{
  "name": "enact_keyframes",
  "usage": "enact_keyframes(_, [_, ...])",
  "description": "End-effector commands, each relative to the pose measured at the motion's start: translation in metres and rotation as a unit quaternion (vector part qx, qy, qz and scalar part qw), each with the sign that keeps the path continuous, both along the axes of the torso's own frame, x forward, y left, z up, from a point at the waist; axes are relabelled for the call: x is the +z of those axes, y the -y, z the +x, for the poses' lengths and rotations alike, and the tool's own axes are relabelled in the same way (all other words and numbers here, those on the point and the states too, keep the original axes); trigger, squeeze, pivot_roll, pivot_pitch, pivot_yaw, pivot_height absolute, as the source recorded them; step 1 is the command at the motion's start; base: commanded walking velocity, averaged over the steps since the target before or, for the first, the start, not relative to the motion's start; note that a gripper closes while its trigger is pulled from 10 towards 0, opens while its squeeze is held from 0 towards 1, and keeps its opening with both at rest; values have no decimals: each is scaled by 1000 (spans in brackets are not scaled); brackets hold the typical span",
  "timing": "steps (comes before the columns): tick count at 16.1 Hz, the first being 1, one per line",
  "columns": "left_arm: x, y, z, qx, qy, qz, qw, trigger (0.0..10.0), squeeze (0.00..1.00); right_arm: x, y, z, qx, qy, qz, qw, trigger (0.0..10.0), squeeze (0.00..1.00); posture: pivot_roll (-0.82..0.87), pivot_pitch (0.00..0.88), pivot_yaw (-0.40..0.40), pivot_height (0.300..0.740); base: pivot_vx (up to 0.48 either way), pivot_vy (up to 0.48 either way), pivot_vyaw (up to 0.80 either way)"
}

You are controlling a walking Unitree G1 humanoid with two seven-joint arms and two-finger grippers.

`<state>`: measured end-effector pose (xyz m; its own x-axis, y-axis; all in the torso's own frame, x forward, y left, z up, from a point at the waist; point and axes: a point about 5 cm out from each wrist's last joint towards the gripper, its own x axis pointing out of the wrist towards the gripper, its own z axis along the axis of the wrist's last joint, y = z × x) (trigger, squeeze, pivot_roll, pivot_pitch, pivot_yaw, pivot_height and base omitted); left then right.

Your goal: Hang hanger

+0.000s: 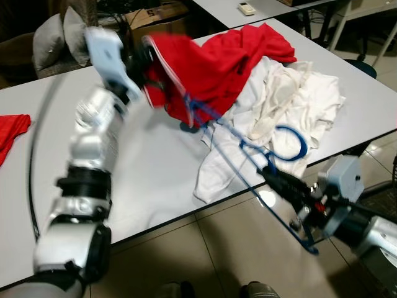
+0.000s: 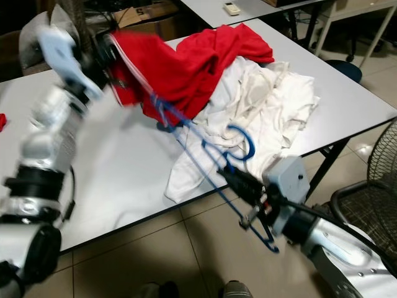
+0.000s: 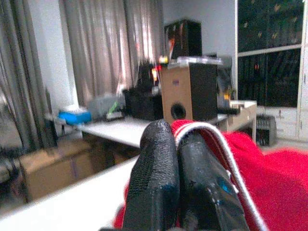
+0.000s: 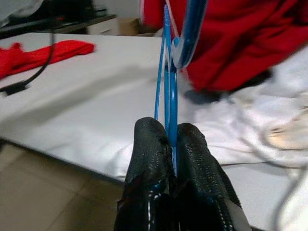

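A blue wire hanger (image 1: 248, 158) slants from the table's front edge up towards a red garment (image 1: 211, 68). My right gripper (image 1: 273, 177) is shut on the hanger near its hook (image 1: 290, 144), just off the table's front edge; the right wrist view shows the blue wire (image 4: 168, 86) pinched between the fingers. My left gripper (image 1: 144, 65) is raised over the table and shut on the red garment's white-trimmed edge (image 3: 216, 144), lifting it. The hanger's far end sits in front of that red cloth.
A heap of white clothes (image 1: 279, 105) lies on the white table (image 1: 155, 167) beside the red garment. Another red cloth (image 1: 12, 130) lies at the table's left. A black cable (image 1: 37, 161) runs along the left. A fan (image 2: 366, 186) stands at right on the tiled floor.
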<state>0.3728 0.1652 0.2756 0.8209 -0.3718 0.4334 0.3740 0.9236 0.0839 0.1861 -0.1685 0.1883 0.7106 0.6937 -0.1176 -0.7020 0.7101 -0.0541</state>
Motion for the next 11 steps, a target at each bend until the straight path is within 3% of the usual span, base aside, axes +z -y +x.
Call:
enact_keyframes(1, [9, -2, -2, -9, 12, 1, 1000, 0, 0, 4, -4, -4, 23, 1, 4, 1000, 10000, 0, -248, 61, 121, 740, 0, 0, 0])
enact_keyframes(5, [21, 10, -9, -44, 27, 41, 998, 0, 0, 2, -5, -1, 30, -3, 4, 1000, 10000, 0, -240, 52, 123, 740, 0, 0, 0])
enact_keyframes(11, [35, 12, -20, -57, 51, 47, 996, 0, 0, -16, 6, 32, -69, -14, -73, 995, 10000, 0, -229, 44, 124, 740, 0, 0, 0])
